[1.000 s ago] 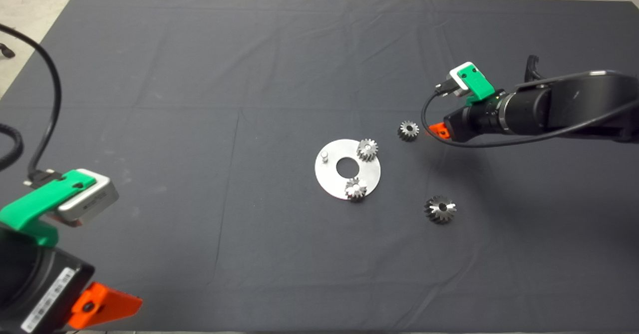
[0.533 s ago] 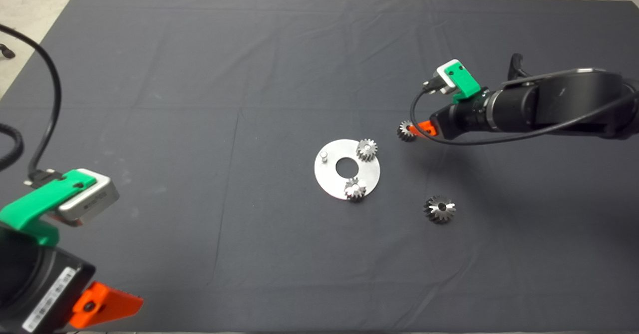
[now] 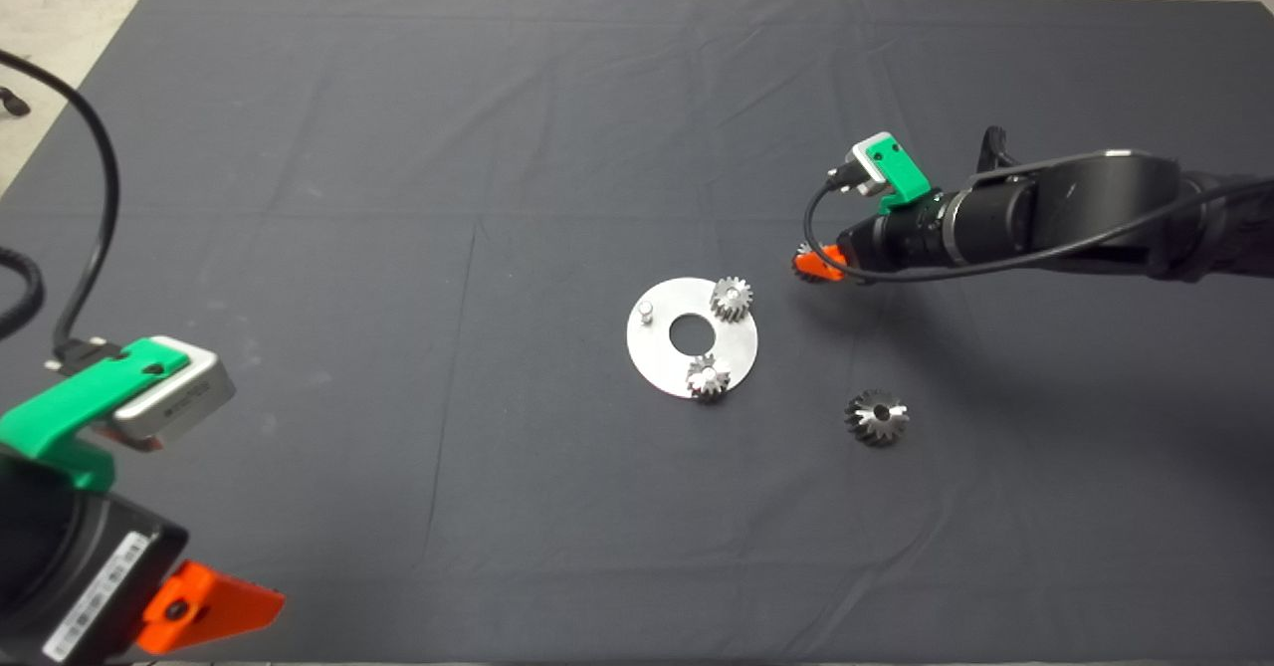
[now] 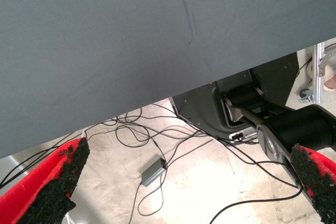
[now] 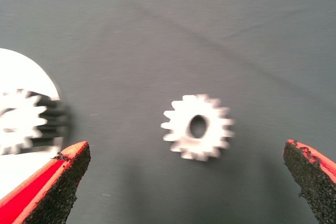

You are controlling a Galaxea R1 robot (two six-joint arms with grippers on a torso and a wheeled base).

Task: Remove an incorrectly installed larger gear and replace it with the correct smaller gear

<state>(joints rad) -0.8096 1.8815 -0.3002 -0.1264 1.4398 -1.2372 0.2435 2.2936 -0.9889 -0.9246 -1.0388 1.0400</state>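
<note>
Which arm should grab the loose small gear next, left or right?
Right. The right gripper is open and already over the smaller gear, which lies on the mat between its fingers. The left gripper is parked at the mat's near-left edge, far from the plate.

Robotics lab or test workshop, by the look of it. A counter draped in a creased dark grey cloth mat (image 3: 398, 148) stands on a bare pale concrete floor (image 4: 210, 182). Loose black cables (image 4: 142, 129) trail across that floor around a small grey metal box (image 4: 153, 171). A black machine base with a jointed arm (image 4: 273, 124) sits below the counter edge. On the mat lies a flat round silver metal plate with a centre hole (image 3: 657, 347).
</note>
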